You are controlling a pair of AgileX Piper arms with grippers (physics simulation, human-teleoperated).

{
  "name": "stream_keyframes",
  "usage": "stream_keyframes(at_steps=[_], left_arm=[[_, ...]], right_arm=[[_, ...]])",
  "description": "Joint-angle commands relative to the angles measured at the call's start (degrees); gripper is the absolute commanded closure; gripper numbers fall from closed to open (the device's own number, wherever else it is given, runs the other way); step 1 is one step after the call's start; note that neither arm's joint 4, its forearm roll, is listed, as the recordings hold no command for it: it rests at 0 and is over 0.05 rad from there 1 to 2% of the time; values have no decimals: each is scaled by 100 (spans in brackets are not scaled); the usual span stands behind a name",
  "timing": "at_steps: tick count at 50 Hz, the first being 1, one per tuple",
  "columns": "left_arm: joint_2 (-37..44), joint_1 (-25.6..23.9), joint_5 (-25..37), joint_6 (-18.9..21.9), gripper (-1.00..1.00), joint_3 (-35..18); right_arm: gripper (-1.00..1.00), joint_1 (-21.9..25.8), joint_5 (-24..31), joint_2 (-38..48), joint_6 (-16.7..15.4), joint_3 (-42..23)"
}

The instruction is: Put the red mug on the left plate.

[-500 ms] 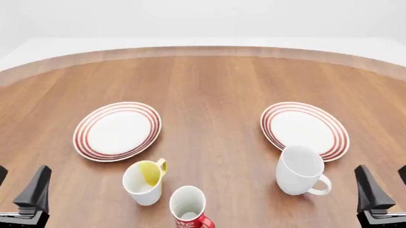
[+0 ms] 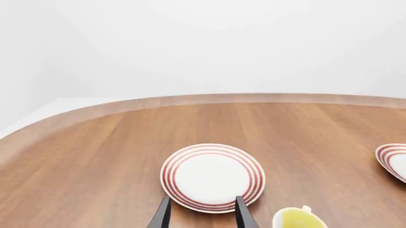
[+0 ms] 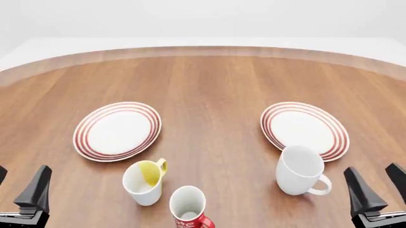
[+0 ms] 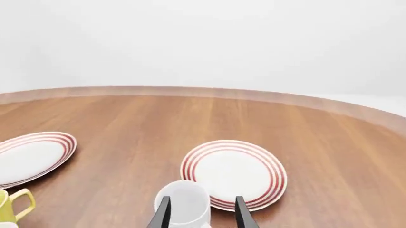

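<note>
The red mug [image 3: 188, 209] stands at the table's near edge, centre, white inside, its lower part cut off by the frame. The left plate [image 3: 117, 130] with red rings lies beyond it to the left, also in the left wrist view [image 2: 212, 176]. My left gripper [image 3: 19, 184] is open at the near left corner, well left of the mug, with nothing between its fingers. In its own view the left gripper [image 2: 203, 217] points toward the left plate. My right gripper [image 3: 379, 187] is open at the near right, holding nothing. The red mug is out of both wrist views.
A white-and-yellow mug [image 3: 144, 181] stands between the red mug and the left plate. A larger white mug [image 3: 299, 170] sits at the near edge of the right plate [image 3: 304, 129], just ahead of the right gripper [image 4: 201, 216].
The right gripper has shifted a little to the left, toward the white mug. The left gripper and the mugs have not moved.
</note>
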Motion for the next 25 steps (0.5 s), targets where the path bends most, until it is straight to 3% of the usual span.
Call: stream_keyframes(at_steps=[1, 25], left_arm=[[0, 0, 0, 0, -100, 0], [0, 0, 0, 0, -100, 0]], right_arm=[[-100, 341, 32, 248, -11, -87], [-100, 1317, -230, 1011, -422, -169]])
